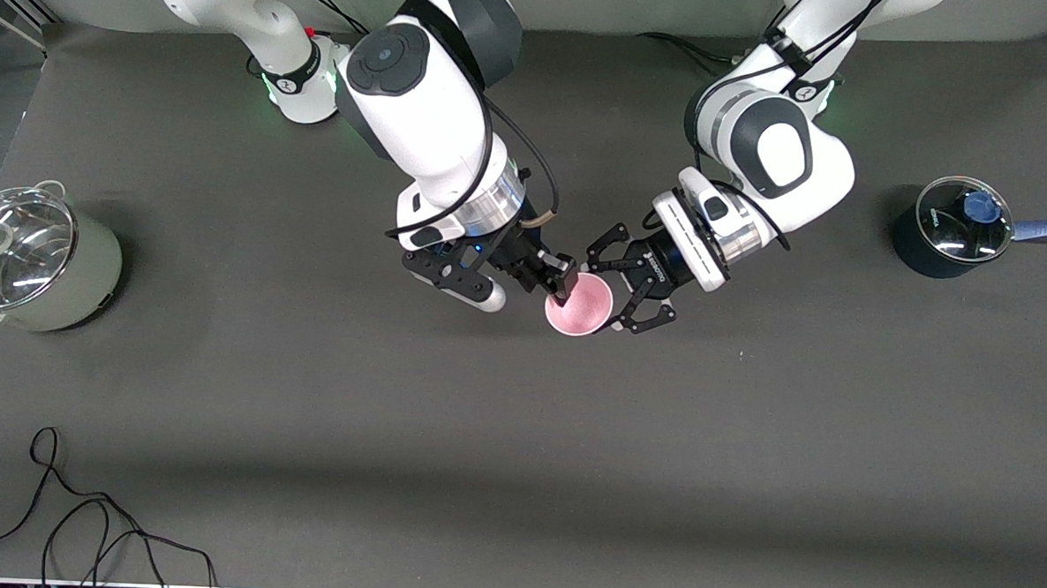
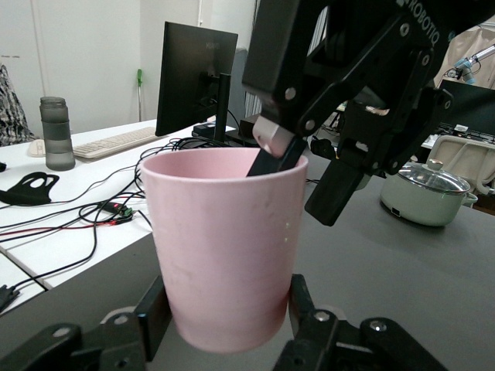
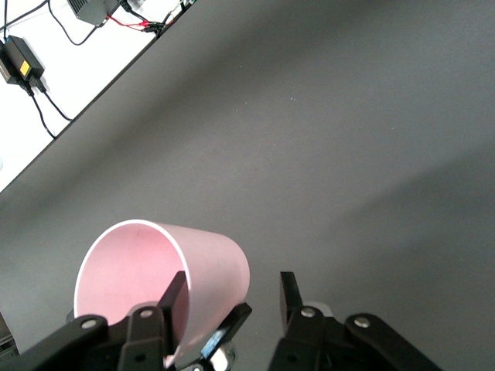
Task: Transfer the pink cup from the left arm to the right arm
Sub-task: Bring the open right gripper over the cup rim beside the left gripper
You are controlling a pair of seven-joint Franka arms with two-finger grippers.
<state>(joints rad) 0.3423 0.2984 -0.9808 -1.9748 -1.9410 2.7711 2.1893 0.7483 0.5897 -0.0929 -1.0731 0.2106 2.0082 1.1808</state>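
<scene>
front view: the pink cup (image 1: 579, 304) is held upright above mid tabletop (image 1: 517, 435) for handover.
left gripper (image 1: 627, 285): jaws are clamped on the cup's lower body.
right gripper (image 1: 561, 283): jaws are kept apart astride the rim, one inside, ready for closing.

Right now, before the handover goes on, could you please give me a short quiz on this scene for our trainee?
1. True or false: the right gripper has shut on the cup.
2. What grips the cup's sides? A) the left gripper B) the right gripper C) nothing
3. Fill in: one finger of the right gripper is ___ the cup, the other outside its wall.
Key: 1 false, it is open across the rim; 2 A; 3 inside.
</scene>
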